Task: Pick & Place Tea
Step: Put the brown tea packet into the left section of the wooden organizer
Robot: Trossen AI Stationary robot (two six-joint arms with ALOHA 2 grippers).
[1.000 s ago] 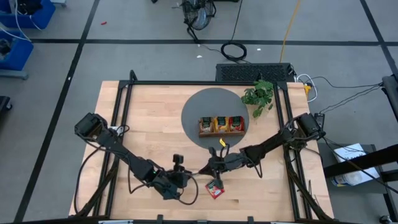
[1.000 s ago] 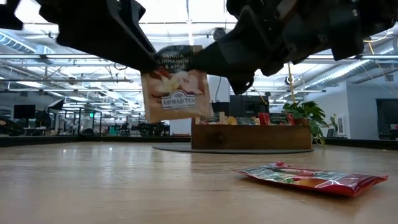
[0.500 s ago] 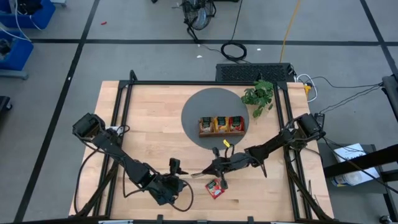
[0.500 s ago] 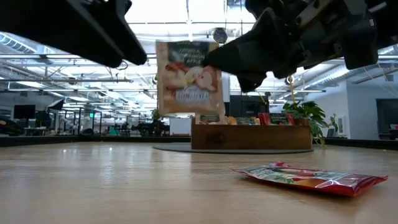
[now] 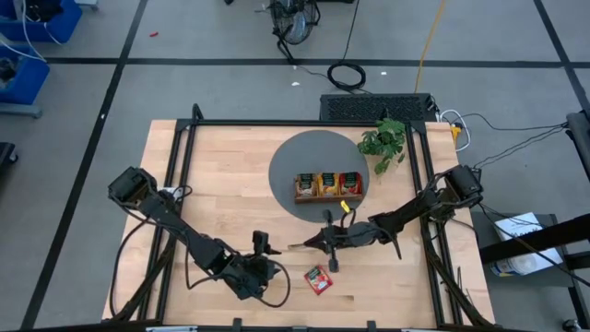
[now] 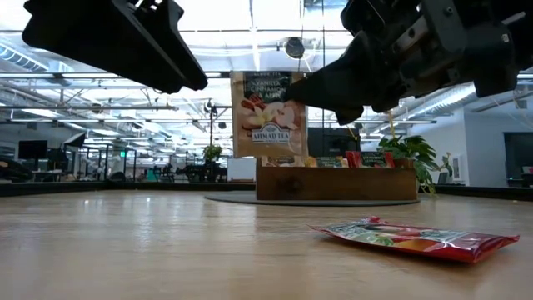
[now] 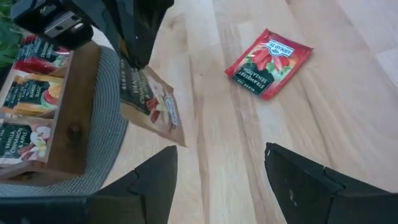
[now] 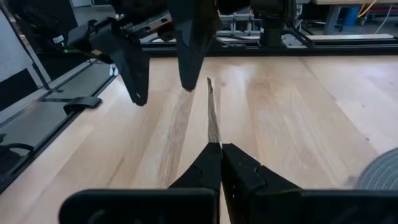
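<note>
Fingers of the right arm [image 6: 287, 98] are pinching a beige tea sachet with dark print [image 6: 268, 115] by its edge, holding it in the air above the wooden surface [image 5: 221, 198].
Left fingers [image 7: 214, 171] are spread wide nearby; a flat red foil sachet [image 6: 416, 237] is lying on the surface. Both sachets look light, thin and floppy, likely slippery, so an edge pinch is suiting them best.

We see two dark, slender jointed arms, black cables looping along the links, a yellow tag on the right arm [image 5: 346, 207], tapered matte-black fingers [image 7: 298, 180].
</note>
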